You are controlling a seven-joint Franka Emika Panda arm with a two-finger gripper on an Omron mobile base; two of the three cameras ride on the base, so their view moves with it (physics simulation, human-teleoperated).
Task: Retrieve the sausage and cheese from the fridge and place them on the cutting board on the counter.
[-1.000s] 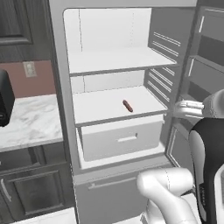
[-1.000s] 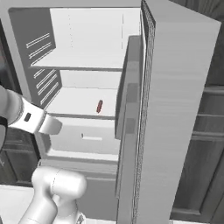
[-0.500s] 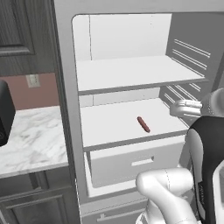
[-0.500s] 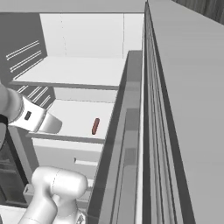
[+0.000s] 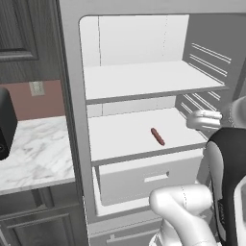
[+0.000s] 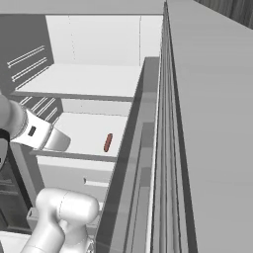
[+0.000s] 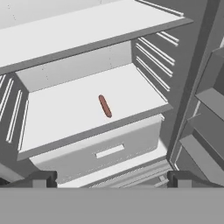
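Note:
The fridge [image 5: 69,96] stands open, white inside. The sausage [image 5: 157,136], a small reddish-brown cylinder, lies alone on the middle shelf above the drawer. It also shows from the right as the sausage [image 6: 107,142], and in the hand view the sausage [image 7: 105,106] sits mid-shelf. My gripper [image 7: 112,179] is open with nothing between its fingers. It hangs in front of the fridge, short of the shelf and higher than the sausage. The cheese and the cutting board are out of view.
A white drawer [image 7: 105,151] with a slot handle sits under the sausage's shelf. Above it is a bare upper shelf [image 5: 144,81]. The open fridge door [image 6: 207,123] with its door racks [image 7: 205,131] stands close on the right. A short marble top [image 5: 33,153] bearing a black appliance [image 5: 4,122] lies left.
The base has driven closer to the fridge, so the whole interior looms larger in both base views. The sausage has stayed put on its shelf. The gripper has stayed open.

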